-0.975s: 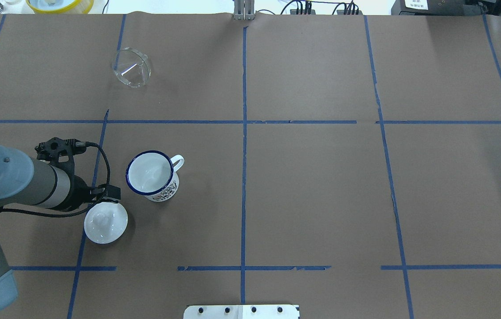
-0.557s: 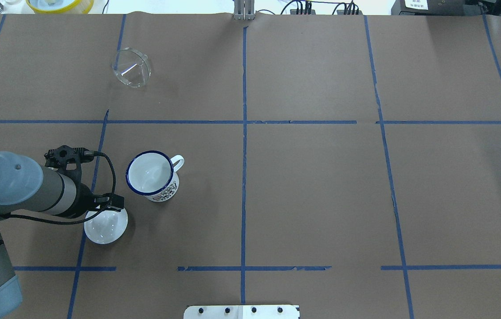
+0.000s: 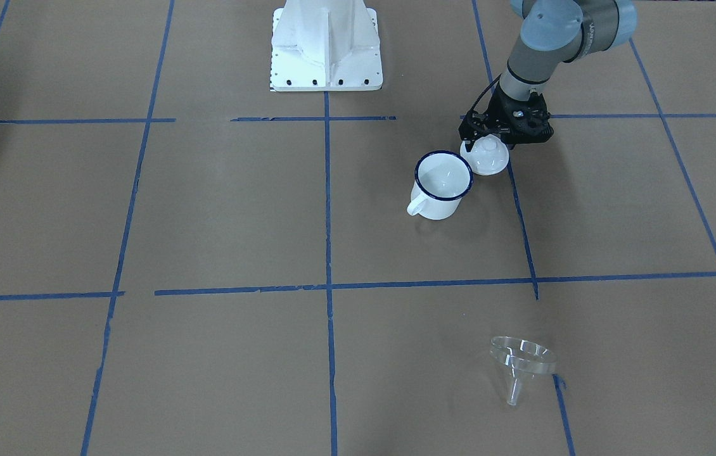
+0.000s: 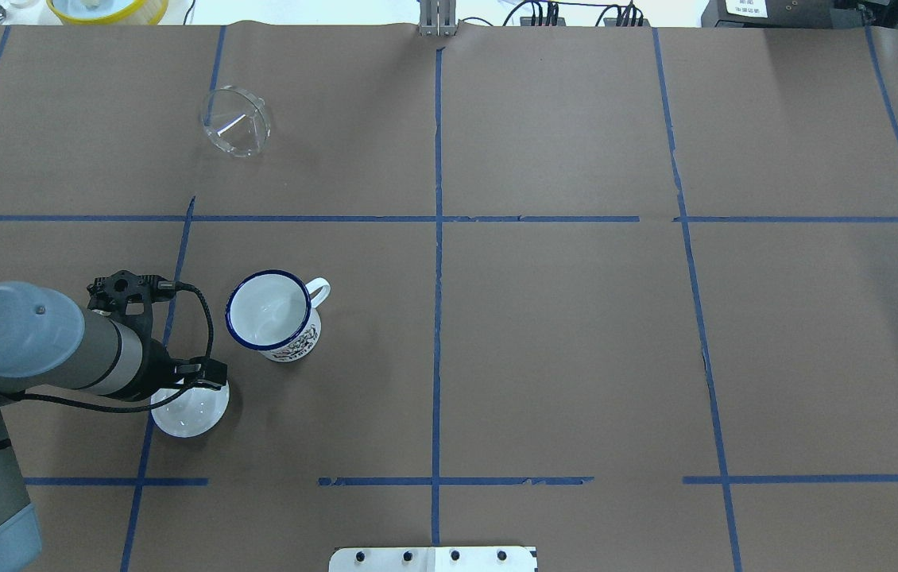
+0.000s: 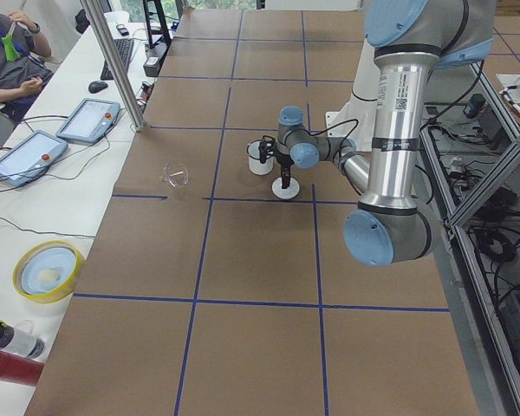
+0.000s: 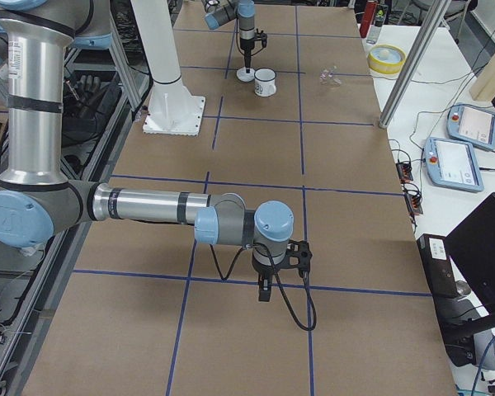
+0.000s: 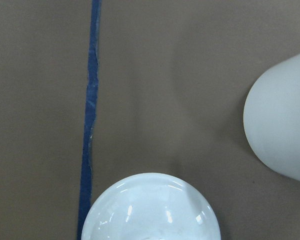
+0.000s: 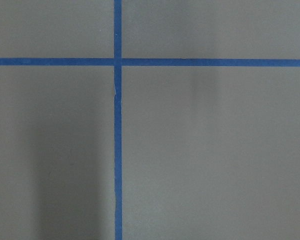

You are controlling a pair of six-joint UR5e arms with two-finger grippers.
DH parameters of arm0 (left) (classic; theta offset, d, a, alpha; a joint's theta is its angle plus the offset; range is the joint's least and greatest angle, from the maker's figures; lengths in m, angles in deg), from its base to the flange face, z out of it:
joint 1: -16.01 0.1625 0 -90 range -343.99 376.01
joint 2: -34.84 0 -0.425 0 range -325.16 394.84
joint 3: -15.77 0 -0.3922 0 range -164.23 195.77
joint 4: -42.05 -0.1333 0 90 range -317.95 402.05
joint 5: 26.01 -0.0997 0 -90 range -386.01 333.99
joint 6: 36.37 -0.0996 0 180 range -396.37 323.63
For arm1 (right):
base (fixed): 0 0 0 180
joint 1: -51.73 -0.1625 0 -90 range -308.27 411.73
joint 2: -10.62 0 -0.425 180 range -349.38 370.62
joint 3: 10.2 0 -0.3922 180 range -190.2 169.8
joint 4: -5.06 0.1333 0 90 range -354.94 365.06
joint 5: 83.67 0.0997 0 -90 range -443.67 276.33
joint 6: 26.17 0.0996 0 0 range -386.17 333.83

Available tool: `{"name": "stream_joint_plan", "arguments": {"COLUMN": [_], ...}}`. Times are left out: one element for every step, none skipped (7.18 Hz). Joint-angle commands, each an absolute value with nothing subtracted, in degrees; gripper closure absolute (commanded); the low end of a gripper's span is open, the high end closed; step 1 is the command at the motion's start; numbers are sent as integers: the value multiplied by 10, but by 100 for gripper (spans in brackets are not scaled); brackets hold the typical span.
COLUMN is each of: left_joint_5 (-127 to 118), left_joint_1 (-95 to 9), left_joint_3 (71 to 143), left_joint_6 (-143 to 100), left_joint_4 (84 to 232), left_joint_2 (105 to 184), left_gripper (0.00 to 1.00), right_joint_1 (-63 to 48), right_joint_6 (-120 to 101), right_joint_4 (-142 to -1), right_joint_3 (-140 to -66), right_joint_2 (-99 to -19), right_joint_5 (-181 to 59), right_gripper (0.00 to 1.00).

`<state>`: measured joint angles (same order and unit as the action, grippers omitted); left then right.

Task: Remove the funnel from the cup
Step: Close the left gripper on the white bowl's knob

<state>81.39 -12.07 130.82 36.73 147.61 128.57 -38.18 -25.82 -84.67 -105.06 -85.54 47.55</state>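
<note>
The clear funnel (image 4: 236, 121) lies on its side on the far left of the table, well apart from the cup; it also shows in the front view (image 3: 521, 361). The white cup (image 4: 270, 312) with a dark blue rim stands upright and empty, its handle to the right. My left gripper (image 3: 488, 139) hangs just above the round white lid (image 4: 193, 411) beside the cup; its jaws are open. My right gripper (image 6: 265, 294) hangs low over bare table far from both, and I cannot tell its state.
The left wrist view shows the lid (image 7: 152, 207) at the bottom edge and the cup's wall (image 7: 282, 125) at the right. Blue tape lines cross the brown table cover. The robot's white base (image 3: 326, 44) stands at the near edge.
My left wrist has shifted toward the lid and now covers more of it. The cup, funnel and lid have not moved.
</note>
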Motion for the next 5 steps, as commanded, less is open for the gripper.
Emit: {"name": "stream_joint_plan", "arguments": {"left_joint_5": [814, 814, 814, 814, 814], "left_joint_1": [-120, -119, -119, -119, -119], "left_joint_3": [1306, 1306, 1306, 1306, 1306], "left_joint_6": [367, 368, 367, 368, 368], "left_joint_4": [1476, 1476, 1476, 1476, 1476], "left_joint_2": [1284, 1283, 1283, 1283, 1283], "left_gripper": [3, 3, 3, 3, 5], "right_joint_1": [-382, -382, -382, -382, -382], "right_joint_6": [-258, -258, -258, -258, -258], "right_joint_4": [-847, -847, -847, -847, -847], "right_joint_3": [-1051, -1051, -1050, -1051, -1050], "right_joint_2": [-855, -855, -855, -855, -855], "right_joint_5": [476, 476, 476, 476, 476], "right_gripper": [0, 0, 0, 0, 0]}}
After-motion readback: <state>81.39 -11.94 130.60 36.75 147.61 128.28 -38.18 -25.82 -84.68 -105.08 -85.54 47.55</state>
